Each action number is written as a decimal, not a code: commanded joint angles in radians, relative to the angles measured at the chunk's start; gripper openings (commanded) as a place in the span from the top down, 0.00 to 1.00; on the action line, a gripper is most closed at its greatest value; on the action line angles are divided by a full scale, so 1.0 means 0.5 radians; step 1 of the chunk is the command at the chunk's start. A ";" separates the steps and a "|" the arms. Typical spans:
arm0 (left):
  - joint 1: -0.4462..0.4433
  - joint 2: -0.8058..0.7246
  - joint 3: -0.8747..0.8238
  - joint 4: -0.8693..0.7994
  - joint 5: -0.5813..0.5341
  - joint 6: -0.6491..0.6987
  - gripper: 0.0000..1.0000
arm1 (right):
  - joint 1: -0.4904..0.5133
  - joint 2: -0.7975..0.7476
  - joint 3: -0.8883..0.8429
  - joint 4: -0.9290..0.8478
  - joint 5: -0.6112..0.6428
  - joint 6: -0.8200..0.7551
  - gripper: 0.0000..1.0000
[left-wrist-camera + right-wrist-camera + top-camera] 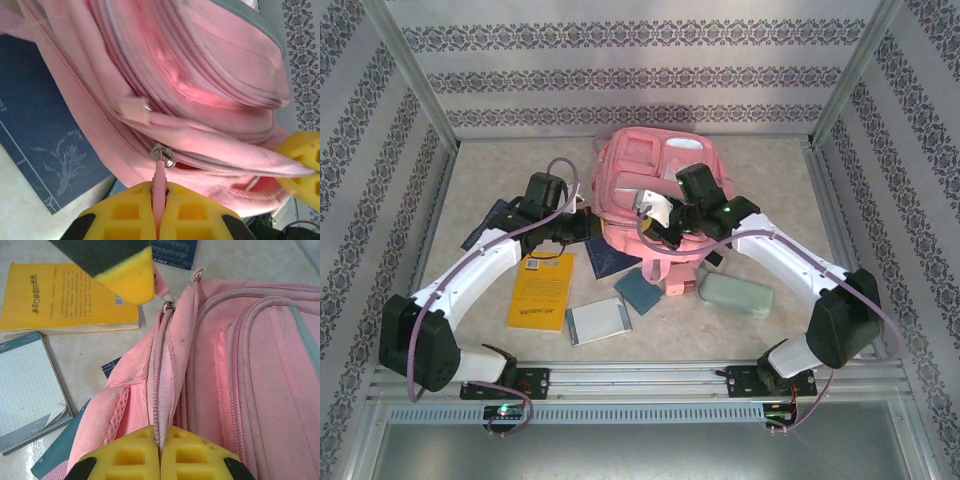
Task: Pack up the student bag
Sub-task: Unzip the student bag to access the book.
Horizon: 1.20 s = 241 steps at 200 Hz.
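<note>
Left hand (159, 200) pinches zip pull (159, 172), right hand (160, 442) student bag (250, 365) seam; beige table (770, 190), patterned walls (620, 80).

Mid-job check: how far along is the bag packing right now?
Done: nothing looks packed; the yellow paperback book, gridded white notepad, teal notebook, dark blue book and pale green pouch lie outside the soft pink fabric backpack. In hand: the left pincer is shut on the pink zipper pull, the right pincer on the zip seam, which looks closed. Left: unzip, then load everything.
</note>
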 commanded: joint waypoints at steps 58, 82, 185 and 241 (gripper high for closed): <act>0.175 0.415 0.354 0.176 -0.143 -0.130 1.00 | -0.255 -0.358 -0.116 0.300 -0.141 0.028 1.00; 0.215 0.558 0.439 0.247 -0.133 -0.170 1.00 | -0.296 -0.405 -0.177 0.395 -0.197 0.048 1.00; 0.412 1.147 0.847 0.370 0.011 -0.301 1.00 | -0.354 -0.498 -0.309 0.562 -0.281 0.115 1.00; 0.473 1.205 0.999 0.242 0.136 -0.268 0.85 | -0.372 -0.431 -0.254 0.640 -0.280 0.173 1.00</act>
